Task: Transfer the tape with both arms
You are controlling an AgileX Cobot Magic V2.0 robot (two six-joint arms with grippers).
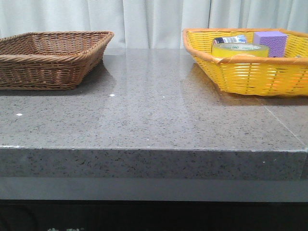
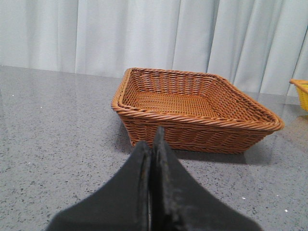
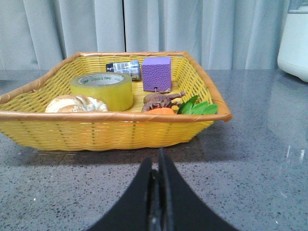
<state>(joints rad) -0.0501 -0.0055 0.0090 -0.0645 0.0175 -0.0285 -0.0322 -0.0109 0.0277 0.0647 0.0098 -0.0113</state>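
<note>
Resting in yellow basket (image 3: 43, 130) — tape (image 3: 102, 90)

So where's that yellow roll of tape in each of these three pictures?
Front view: the tape lies flat in the yellow basket at upper right, beside the purple block.
Left wrist view: not in it; only a corner of the yellow basket shows at the right edge.
Right wrist view: the tape sits left of centre inside the basket.
Shared landmark: the yellow basket.

No readable text anywhere.
</note>
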